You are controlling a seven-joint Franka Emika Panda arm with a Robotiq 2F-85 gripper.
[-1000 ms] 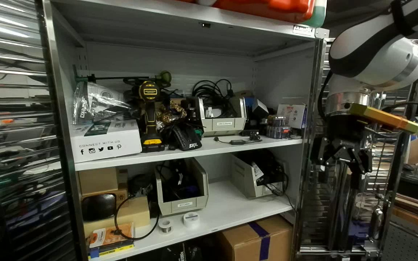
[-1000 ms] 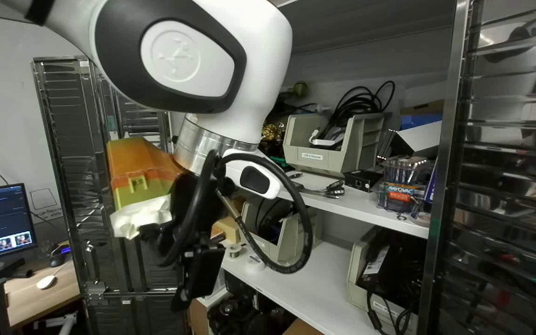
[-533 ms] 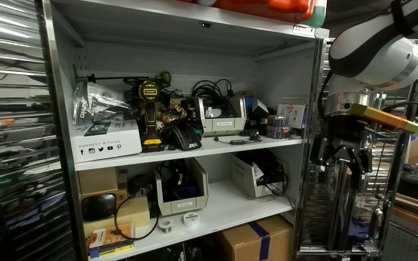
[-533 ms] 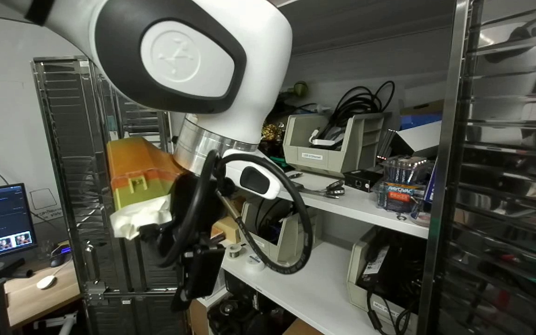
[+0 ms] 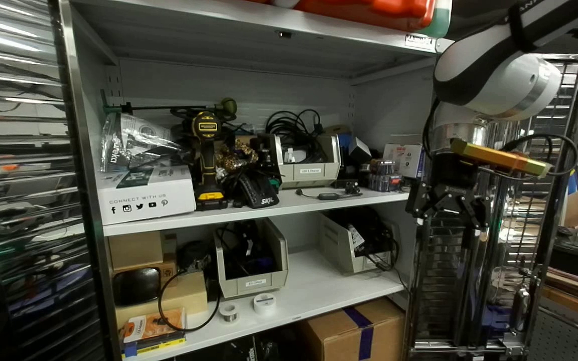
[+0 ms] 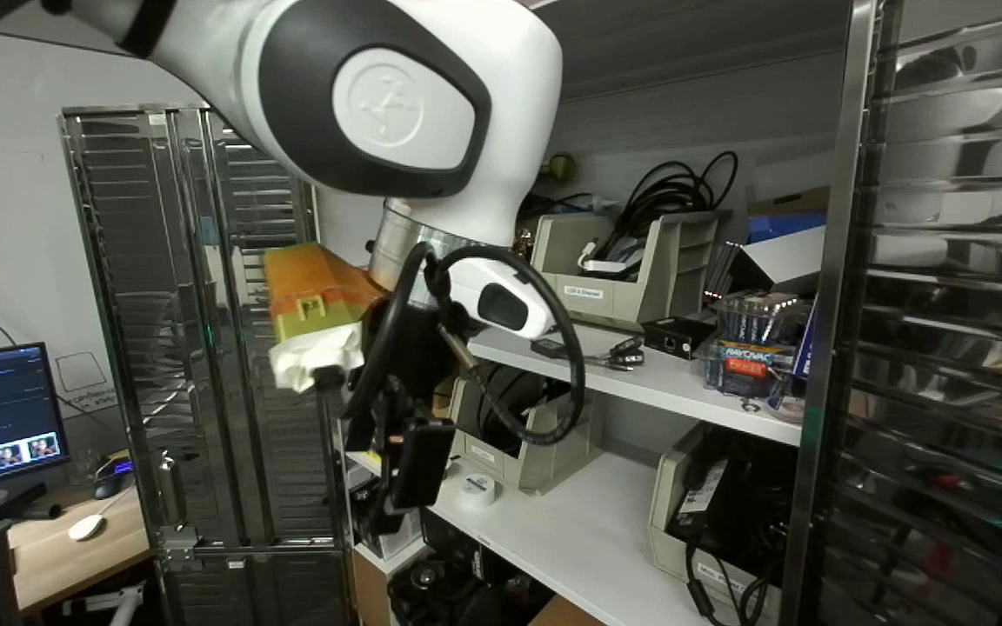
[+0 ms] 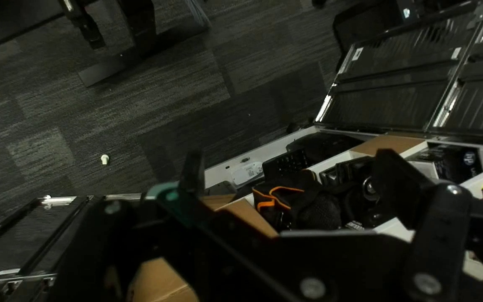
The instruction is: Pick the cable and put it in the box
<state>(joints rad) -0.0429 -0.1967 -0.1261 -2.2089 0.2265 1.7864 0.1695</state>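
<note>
Several black cables show, and I cannot tell surely which is the task's cable. A thin black cable (image 5: 327,196) lies on the upper shelf before the labelled grey bin (image 5: 310,175); it also shows in an exterior view (image 6: 627,350), with that bin (image 6: 586,297). Another thin black cable (image 5: 187,330) hangs in a loop by the cartons at lower left. My gripper (image 5: 448,225) is open and empty, outside the cabinet by its right edge, apart from all cables. It points down, seen from the side in an exterior view (image 6: 401,500). The wrist view shows open fingers (image 7: 290,167) over the lower shelves.
Two more grey bins with cables, a middle bin (image 5: 255,285) and a right bin (image 5: 336,245), stand on the lower shelf (image 5: 309,296). A yellow-black drill (image 5: 207,160), battery pack (image 5: 384,180) and white box (image 5: 146,195) stand on the upper shelf. The metal doors (image 5: 515,281) flank the cabinet.
The arm stayed still at first, then moved closer to the cabinet and slightly up: leftward in an exterior view, rightward where the arm is nearer. The gripper stays open. The shelf things have not moved.
</note>
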